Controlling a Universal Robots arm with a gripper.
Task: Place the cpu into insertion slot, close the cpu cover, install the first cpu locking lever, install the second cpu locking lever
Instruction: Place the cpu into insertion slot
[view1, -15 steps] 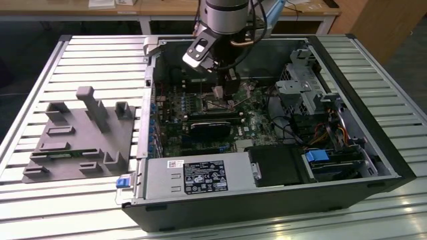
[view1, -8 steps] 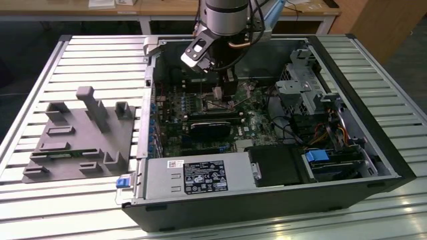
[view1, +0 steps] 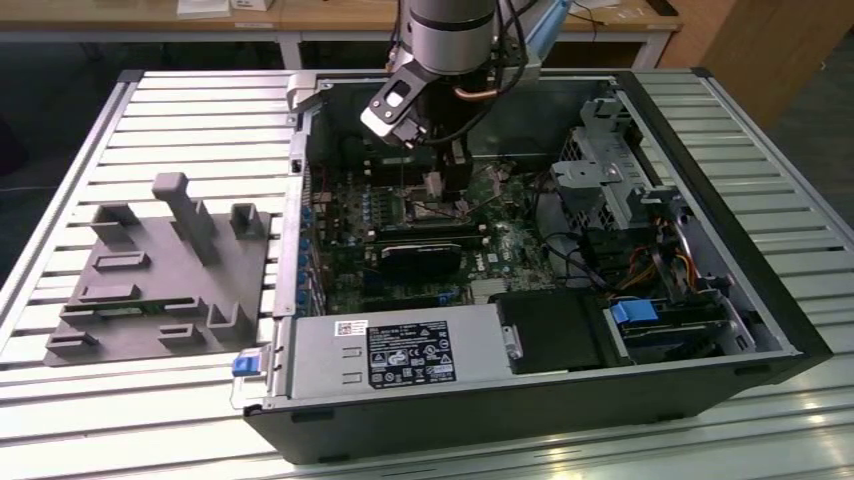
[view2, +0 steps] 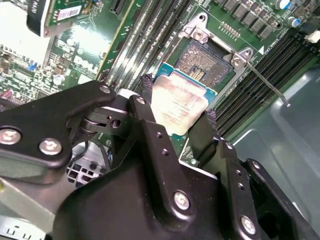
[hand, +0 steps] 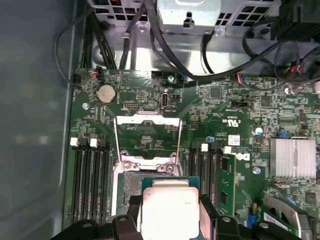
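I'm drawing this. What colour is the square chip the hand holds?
The cpu is silvery grey with a green edge, clearest in the first wrist view.

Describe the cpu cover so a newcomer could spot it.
Look inside the open computer case to the green circuit board. Between the two banks of long black memory slots sits the cpu cover, swung open beside the socket: a thin silver frame with a large square window, unlike the solid chip.
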